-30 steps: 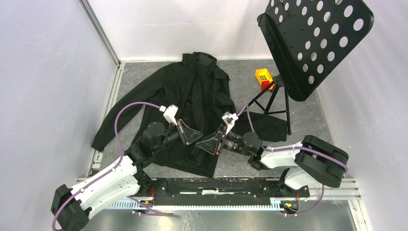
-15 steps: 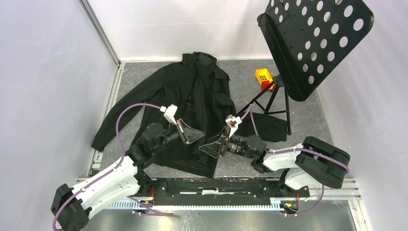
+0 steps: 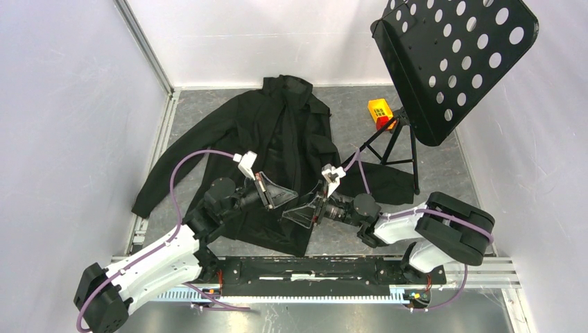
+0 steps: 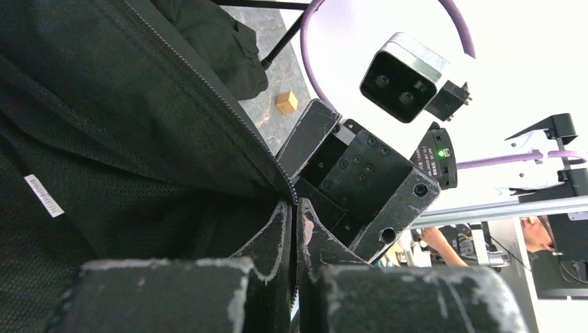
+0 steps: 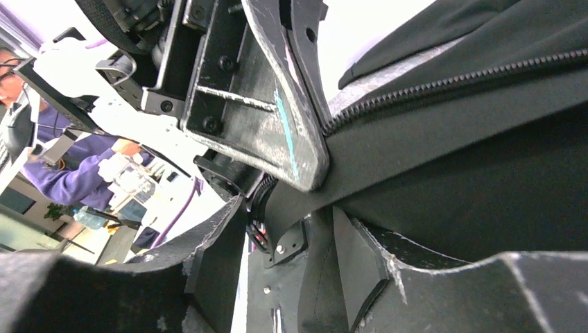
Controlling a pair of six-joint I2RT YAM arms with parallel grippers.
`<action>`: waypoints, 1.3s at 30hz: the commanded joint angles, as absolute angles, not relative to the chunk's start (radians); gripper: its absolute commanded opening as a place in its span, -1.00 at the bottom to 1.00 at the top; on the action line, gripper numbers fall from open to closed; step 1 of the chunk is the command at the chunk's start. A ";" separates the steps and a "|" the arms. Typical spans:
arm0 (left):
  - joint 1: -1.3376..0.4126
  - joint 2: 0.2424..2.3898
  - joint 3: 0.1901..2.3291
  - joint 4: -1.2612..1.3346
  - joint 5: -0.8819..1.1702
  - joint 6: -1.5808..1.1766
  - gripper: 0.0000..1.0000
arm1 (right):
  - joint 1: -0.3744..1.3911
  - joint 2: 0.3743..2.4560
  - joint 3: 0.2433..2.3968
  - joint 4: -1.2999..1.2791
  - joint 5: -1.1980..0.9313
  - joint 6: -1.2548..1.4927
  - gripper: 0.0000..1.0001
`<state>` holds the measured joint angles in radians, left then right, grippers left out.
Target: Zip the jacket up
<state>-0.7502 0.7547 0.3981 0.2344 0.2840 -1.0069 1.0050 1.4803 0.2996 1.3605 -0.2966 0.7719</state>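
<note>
The black jacket [image 3: 291, 132] lies open and spread on the grey floor, collar at the far side. My left gripper [image 3: 283, 197] is over its lower front. In the left wrist view the gripper [image 4: 294, 229] is shut on the jacket's zipper edge [image 4: 208, 90], with zipper teeth between the pads. My right gripper [image 3: 299, 214] sits just right of it, tip to tip. In the right wrist view the gripper [image 5: 288, 257] is open with black jacket fabric lying in the gap. The zipper teeth [image 5: 451, 80] run up to the left gripper's finger [image 5: 277, 104].
A black perforated music stand [image 3: 457, 55] on tripod legs [image 3: 395, 149] stands at the right over the jacket's sleeve. An orange-yellow block [image 3: 379, 111] lies near it, and a small wooden cube [image 4: 286, 102] on the floor. White walls enclose the floor; a rail [image 3: 312, 267] runs along the near edge.
My right gripper has drawn a little toward the near edge and leftward, staying open at the jacket's lower front. My left gripper has barely moved and stays shut on the zipper edge.
</note>
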 commanded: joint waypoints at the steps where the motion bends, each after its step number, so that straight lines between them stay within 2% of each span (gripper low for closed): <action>1: -0.753 0.758 0.393 0.332 0.339 -1.069 -0.96 | 1.000 1.504 0.347 1.485 -0.320 0.785 0.07; 8: -0.753 0.774 0.386 0.359 0.351 -1.081 -0.96 | 1.000 1.506 0.346 1.496 -0.321 0.782 -0.32; 10: -0.753 0.775 0.390 0.355 0.351 -1.075 -0.95 | 1.000 1.501 0.336 1.495 -0.322 0.783 -0.37; 13: -0.750 0.777 0.412 0.311 0.362 -1.048 -0.95 | 0.999 1.482 0.320 1.481 -0.309 0.787 -0.86; 14: -0.749 0.776 0.430 0.269 0.360 -1.027 -0.90 | 1.000 1.477 0.321 1.470 -0.308 0.788 -0.97; 15: -0.748 0.772 0.451 0.217 0.355 -1.004 -0.73 | 1.000 1.472 0.324 1.458 -0.311 0.790 -0.99; 18: -0.744 0.734 0.501 0.074 0.326 -0.946 -0.01 | 0.999 1.459 0.327 1.414 -0.296 0.803 -0.99; 20: -0.741 0.694 0.535 -0.052 0.287 -0.903 0.38 | 0.998 1.450 0.329 1.379 -0.280 0.808 -0.99; 22: -0.741 0.653 0.557 -0.154 0.249 -0.872 0.58 | 0.992 1.443 0.329 1.351 -0.270 0.818 -0.99; 24: -0.741 0.609 0.566 -0.236 0.213 -0.856 0.66 | 0.984 1.441 0.331 1.334 -0.266 0.841 -0.99; 28: -0.741 0.510 0.543 -0.312 0.197 -0.870 0.62 | 0.975 1.447 0.348 1.318 -0.278 0.871 -1.00; 31: -0.741 0.470 0.530 -0.346 0.198 -0.883 0.41 | 0.970 1.459 0.360 1.315 -0.287 0.894 -0.99; 32: -0.741 0.462 0.531 -0.360 0.195 -0.884 0.29 | 0.971 1.464 0.363 1.315 -0.287 0.895 -0.99; 39: -0.741 0.510 0.479 -0.258 0.321 -0.905 -0.08 | 0.965 1.504 0.390 1.331 -0.286 0.960 -0.99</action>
